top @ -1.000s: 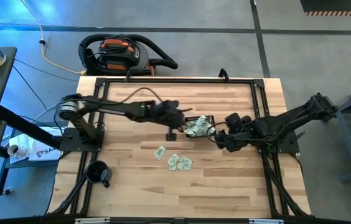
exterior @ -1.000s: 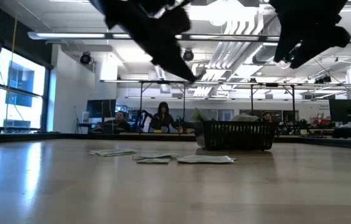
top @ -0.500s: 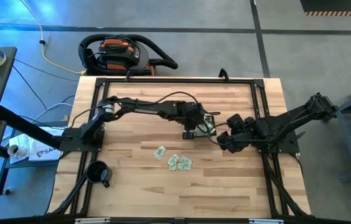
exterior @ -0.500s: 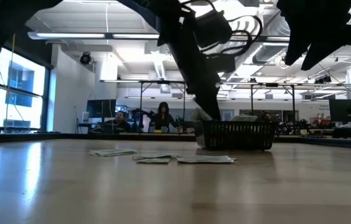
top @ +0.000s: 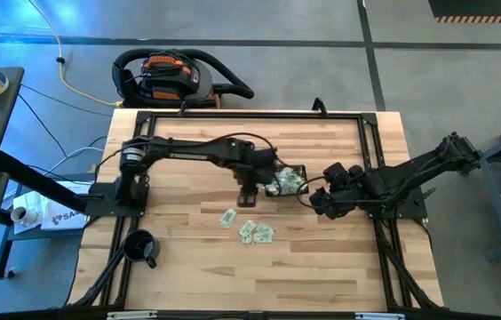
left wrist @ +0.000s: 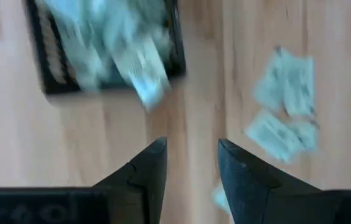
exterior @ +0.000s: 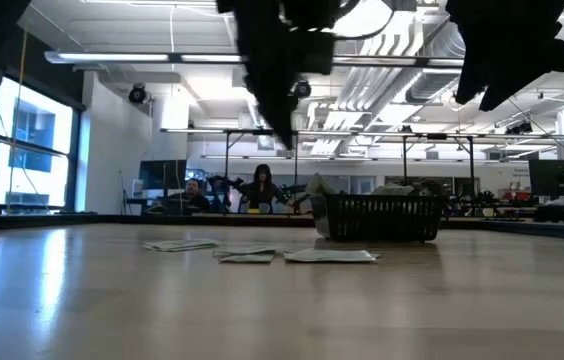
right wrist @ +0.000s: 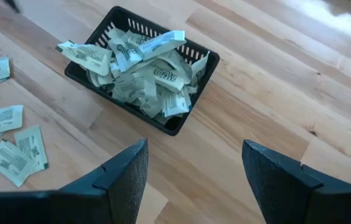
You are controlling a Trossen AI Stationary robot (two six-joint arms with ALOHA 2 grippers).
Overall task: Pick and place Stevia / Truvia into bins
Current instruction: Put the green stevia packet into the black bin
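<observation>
The black basket [top: 286,180] stands mid-table, heaped with pale green and white sachets [right wrist: 144,68]; one sachet [left wrist: 145,84] sticks out over its rim. A few more sachets [top: 249,229] lie flat on the wood nearer the front edge. My left gripper [top: 248,194] hovers open just left of the basket, above the table, with nothing between its fingers [left wrist: 191,146]. My right gripper [top: 314,200] hangs open to the right of the basket, and nothing is between its fingers either [right wrist: 194,146].
A round black mug [top: 141,247] stands near the front left corner. A black frame [top: 370,142] runs round the table's edges. Beyond the far edge a vacuum cleaner [top: 175,76] sits on the floor. People sit in the room behind the table [exterior: 262,190].
My left gripper swung right, dipped to the basket's left rim, then rose and drew back left. Its fingers have opened. My right gripper has kept still.
</observation>
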